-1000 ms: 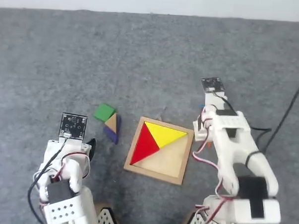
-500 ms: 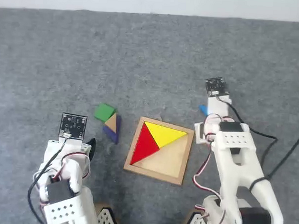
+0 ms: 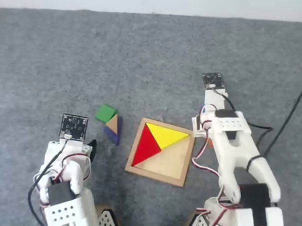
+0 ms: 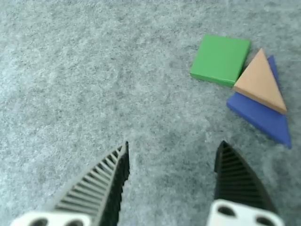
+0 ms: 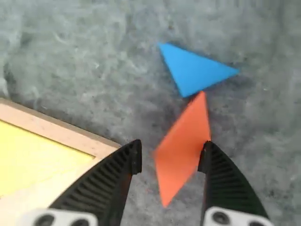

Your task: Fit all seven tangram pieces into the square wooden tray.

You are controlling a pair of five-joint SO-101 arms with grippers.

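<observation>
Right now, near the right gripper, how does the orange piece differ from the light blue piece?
The orange piece is a slanted four-sided shape, while the light blue piece is a triangle. The orange piece sits between the open fingers of the right gripper; the light blue piece lies beyond them, ungripped. Both are thin, flat pieces outside the wooden tray, and one corner of the orange piece nearly meets the light blue piece.

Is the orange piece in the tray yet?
Out. The orange piece lies flat on the carpet just off the tray's edge, between the open right pincer's fingers.
</observation>
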